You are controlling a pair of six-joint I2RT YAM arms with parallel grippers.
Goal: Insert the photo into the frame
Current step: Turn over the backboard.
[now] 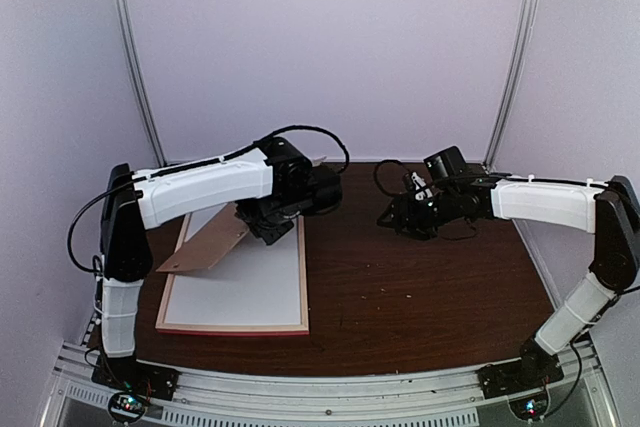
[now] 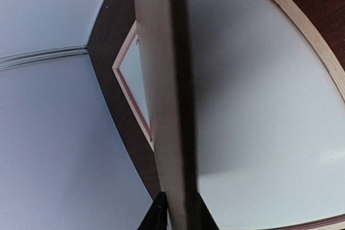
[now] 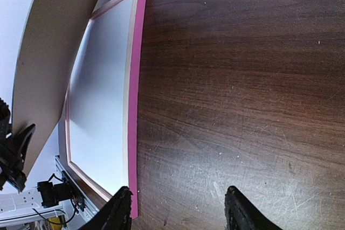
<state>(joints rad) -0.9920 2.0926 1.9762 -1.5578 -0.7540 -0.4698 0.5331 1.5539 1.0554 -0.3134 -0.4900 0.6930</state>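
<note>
1. L arm: rises from its base at the near-left corner, elbow high, forearm running right and a bit away from the base. The wrist bends down over the far part of the frame [image 1: 303, 277].
2. L gripper [image 1: 268, 225]: jaws closed on the middle of the near-right long edge of a brown board [image 1: 205, 245]. The L wrist view shows the board edge-on, pinched btwn both fingers [image 2: 159, 215].
3. Board: tilted, long edge in the gripper. It slopes down to the near left, and its low corner reaches the frame's L rail. Can't tell if that corner touches anything.
4. R arm: up from the near-right corner, elbow high at the R edge, forearm reaching left toward the table [image 1: 420, 287] centre. The wrist is folded down.
5. R gripper [image 1: 392, 219]: jaws apart, nothing btwn them. The R wrist cam shows only bare wood under the gap. It hangs over the table, well apart from the frame and the L gripper.
6. Frame: lies flat on the L half of the table, long side running near-to-far, w/ pale wood rails up and a pink outer edge.
7. In the frame: a white sheet [image 1: 245, 292] fills the whole opening, flat. Can't tell what sheet it is. The board shades its far-left part.
</note>
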